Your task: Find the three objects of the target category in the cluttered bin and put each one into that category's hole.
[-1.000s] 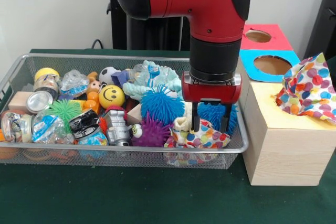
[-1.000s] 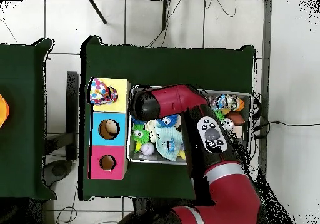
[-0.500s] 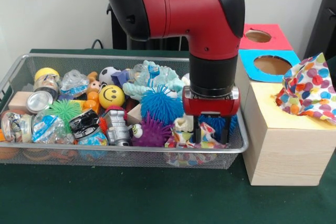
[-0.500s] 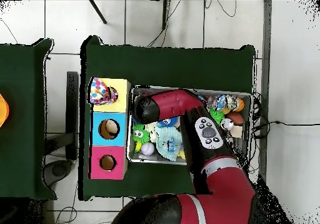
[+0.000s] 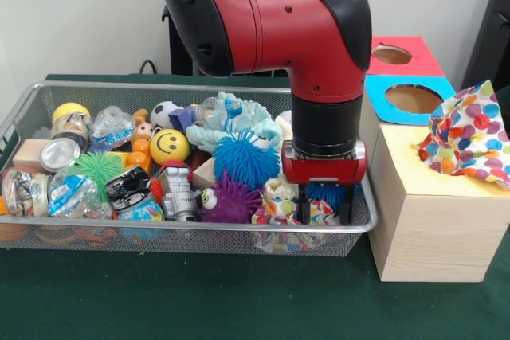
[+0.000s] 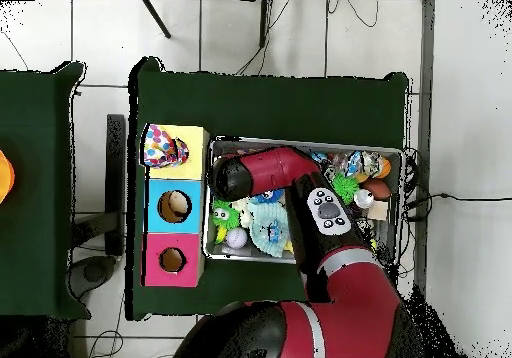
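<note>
The wire mesh bin (image 5: 199, 228) is full of toys; it also shows in the overhead view (image 6: 400, 154). One polka-dot cloth (image 5: 279, 211) lies in its near right corner. My gripper (image 5: 325, 214) is open and low in that corner, its fingers (image 5: 305, 211) down at the cloth's right part, jaws apart. A second polka-dot cloth (image 5: 470, 133) sits bunched on the yellow surround (image 5: 406, 157) of the wooden box and covers the hole; it also shows in the overhead view (image 6: 160, 146). No third one shows. In the overhead view the arm (image 6: 270, 169) hides the gripper.
Blue-surround hole (image 5: 413, 98) and red-surround hole (image 5: 391, 55) lie behind the yellow one. In the bin: blue spiky ball (image 5: 243, 157), purple spiky ball (image 5: 231, 201), mint-green cloth (image 5: 239, 113), yellow smiley ball (image 5: 169, 146), cans (image 5: 57, 153). The bin's right wall is close to the gripper.
The gripper has come down and a little to the right, from above the cloth to low among it at the bin's near right corner. The jaws have stayed apart.
</note>
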